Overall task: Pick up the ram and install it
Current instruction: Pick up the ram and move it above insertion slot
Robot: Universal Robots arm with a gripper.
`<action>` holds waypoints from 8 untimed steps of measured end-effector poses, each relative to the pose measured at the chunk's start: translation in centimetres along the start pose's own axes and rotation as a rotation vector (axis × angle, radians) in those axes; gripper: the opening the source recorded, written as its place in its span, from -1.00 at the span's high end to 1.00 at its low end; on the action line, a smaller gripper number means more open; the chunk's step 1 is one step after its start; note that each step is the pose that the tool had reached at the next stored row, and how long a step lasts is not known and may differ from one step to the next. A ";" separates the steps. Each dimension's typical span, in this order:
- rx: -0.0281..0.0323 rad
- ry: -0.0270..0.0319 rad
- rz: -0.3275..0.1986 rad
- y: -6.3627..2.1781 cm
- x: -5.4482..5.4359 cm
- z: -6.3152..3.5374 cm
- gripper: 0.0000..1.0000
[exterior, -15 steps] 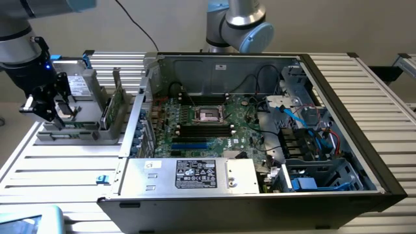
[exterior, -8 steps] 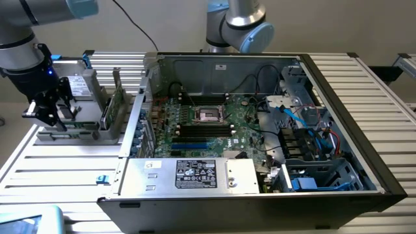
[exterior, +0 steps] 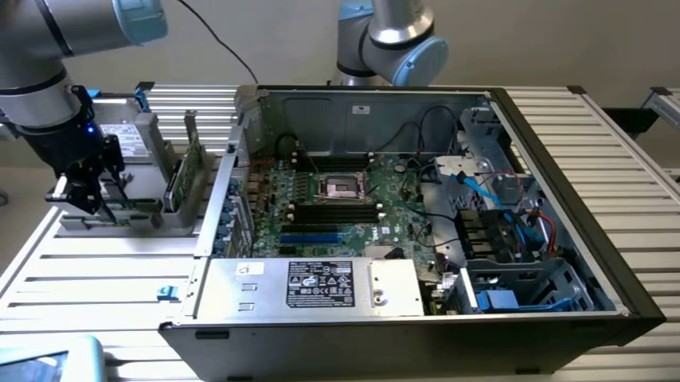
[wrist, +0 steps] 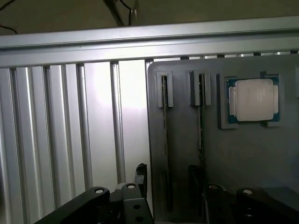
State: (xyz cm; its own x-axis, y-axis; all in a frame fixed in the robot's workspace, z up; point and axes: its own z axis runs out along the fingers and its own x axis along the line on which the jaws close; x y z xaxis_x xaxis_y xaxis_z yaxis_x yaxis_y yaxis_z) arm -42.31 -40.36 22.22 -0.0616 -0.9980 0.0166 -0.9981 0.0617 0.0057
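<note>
Hovering at the exterior view's left with jaws spread, the gripper [exterior: 94,205] hangs over the ram [wrist: 164,140], standing on edge in a grey holder [wrist: 184,140] beside a second stick [wrist: 201,135]. An off-centre squeeze could snag that neighbour or tilt the board. Count: one gripper, two sticks, one processor [wrist: 254,100], one computer case [exterior: 404,111].

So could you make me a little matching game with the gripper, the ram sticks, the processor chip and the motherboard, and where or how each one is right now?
Things:
1. gripper
2. ram sticks
3. processor chip
4. motherboard

Places or states:
A. lying flat in a square recess of the grey holder
B. inside the open computer case
C. open, over the grey holder
D. standing on edge in narrow slots of the grey holder

Pairs: 1-C, 2-D, 3-A, 4-B.
</note>
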 end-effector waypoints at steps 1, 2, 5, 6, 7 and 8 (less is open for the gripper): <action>-0.0003 0.0001 0.000 0.00 0.0 0.17 0.03; -0.0003 0.0000 0.000 0.00 0.0 0.36 0.03; -0.0006 0.0001 0.000 0.00 0.0 0.89 0.03; -0.0005 0.0001 0.000 0.00 0.0 1.08 0.03; -0.0006 0.0001 0.000 0.03 0.0 1.24 0.03; -0.0006 0.0001 0.000 0.06 0.0 1.31 0.03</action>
State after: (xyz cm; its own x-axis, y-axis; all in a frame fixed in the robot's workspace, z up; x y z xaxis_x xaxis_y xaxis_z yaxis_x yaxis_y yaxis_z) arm -42.38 -40.37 20.92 -0.0615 -0.9980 0.0168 -0.9981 0.0616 0.0064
